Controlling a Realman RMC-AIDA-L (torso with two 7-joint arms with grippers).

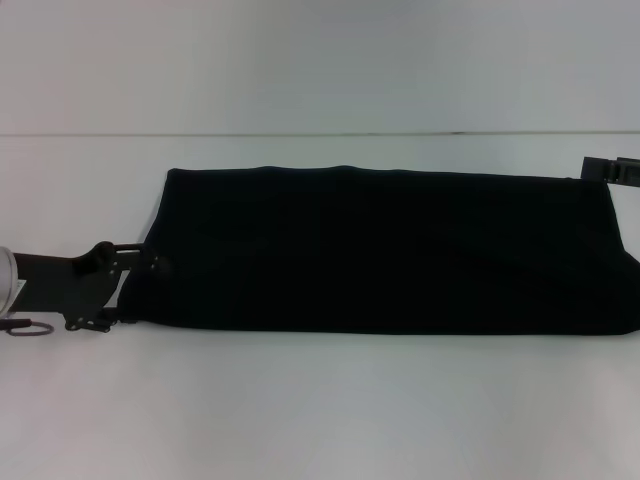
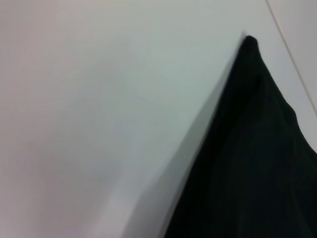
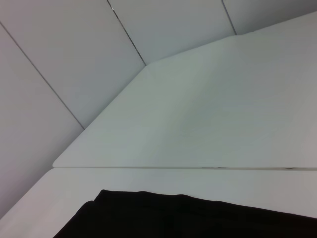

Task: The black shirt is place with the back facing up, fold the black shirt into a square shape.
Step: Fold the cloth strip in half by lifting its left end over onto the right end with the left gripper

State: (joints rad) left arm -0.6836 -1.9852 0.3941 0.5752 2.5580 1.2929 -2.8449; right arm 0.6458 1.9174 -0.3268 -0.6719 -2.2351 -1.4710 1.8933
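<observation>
Already the black shirt (image 1: 390,250) lay folded into a long band across the white tabletop (image 1: 320,410); squaring it remained. Left tool (image 1: 150,265) sat at its left end, right tool (image 1: 610,168) at its far right corner, left grip open, right grip unclear

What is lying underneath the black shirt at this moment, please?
The black shirt, folded into a long band, lies flat on the white table. Table shows all around it; anything beneath the fabric is covered. The left gripper meets its left edge.
</observation>
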